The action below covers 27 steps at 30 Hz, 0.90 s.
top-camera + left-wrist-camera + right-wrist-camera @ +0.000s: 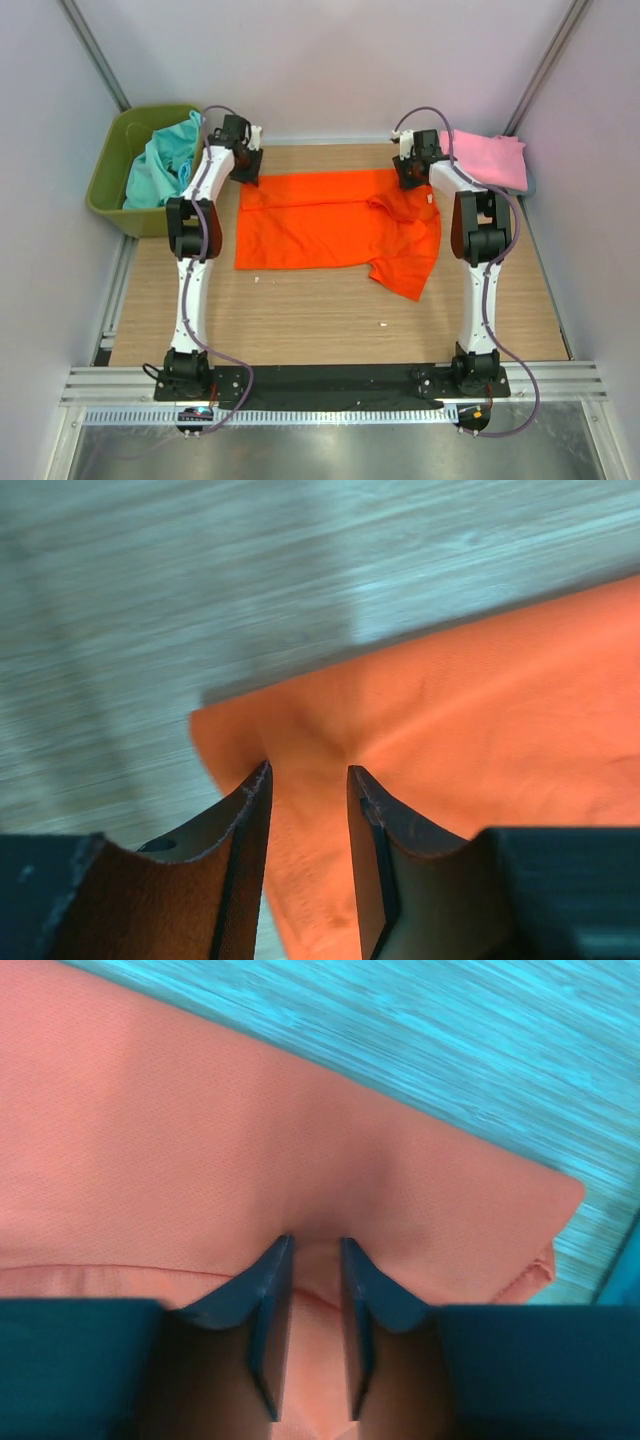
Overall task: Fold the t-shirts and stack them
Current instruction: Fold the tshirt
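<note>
Orange t-shirt (320, 225) lies spread along the far edge of the desk (330, 320). My left jaws are opening over its far left corner, my right jaws over its far right corner. Pink t-shirt (490, 160) rests at the desk's far right corner.

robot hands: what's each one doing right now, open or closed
Left hand: opening, over a corner of the bright orange cloth t-shirt.
Right hand: opening over the same t-shirt's edge.

Lab robot cell: white panel walls (330, 60), aluminium rail frame (560, 380)
</note>
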{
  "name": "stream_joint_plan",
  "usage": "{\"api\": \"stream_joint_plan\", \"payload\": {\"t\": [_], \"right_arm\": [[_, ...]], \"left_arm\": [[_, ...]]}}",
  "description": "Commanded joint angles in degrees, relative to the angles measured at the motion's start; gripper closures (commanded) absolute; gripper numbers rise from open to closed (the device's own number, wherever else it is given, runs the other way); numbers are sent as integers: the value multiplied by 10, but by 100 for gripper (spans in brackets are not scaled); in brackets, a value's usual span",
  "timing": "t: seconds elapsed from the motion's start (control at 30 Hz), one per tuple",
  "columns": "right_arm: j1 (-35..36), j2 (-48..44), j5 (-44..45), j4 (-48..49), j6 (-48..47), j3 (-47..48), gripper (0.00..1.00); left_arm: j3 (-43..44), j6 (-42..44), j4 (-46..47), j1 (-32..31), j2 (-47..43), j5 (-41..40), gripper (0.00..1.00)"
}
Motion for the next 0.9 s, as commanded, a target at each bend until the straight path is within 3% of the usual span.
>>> {"api": "stream_joint_plan", "payload": {"t": [0.0,0.07,0.1,0.13,0.2,0.27,0.37,0.47,0.57,0.67,0.7,0.87], "right_arm": [[-2,-48,23,8,-32,7,63],[-3,-122,16,21,-60,-31,56],[-2,-147,12,29,-71,-50,50],[-3,-201,-1,37,-81,-92,48],[-2,-253,-27,38,-135,-138,42],[-2,-322,-61,36,-171,-216,40],[-1,-403,-108,0,-216,-311,37],[13,-491,-154,-53,-280,-410,29],[36,-585,-167,-94,-366,-516,28],[68,-652,-176,-128,-480,-614,29],[79,-696,-177,-126,-505,-664,29],[83,-796,-187,-129,-626,-756,30]], "left_arm": [[19,31,9,-16,-91,-61,60],[-10,39,10,-29,-155,-46,55],[-54,38,10,-34,-217,-42,31],[-79,32,12,-37,-246,-40,13],[-145,22,-4,-40,-308,29,1],[-189,8,-25,-38,-337,111,0],[-264,-71,-22,-39,-378,116,0],[-287,-48,-64,-38,-379,182,0],[-359,-16,-50,-32,-401,231,0],[-387,-37,-55,-40,-401,172,0],[-396,-25,-55,-58,-402,86,1],[-456,-22,-24,-91,-420,-63,1]]}}
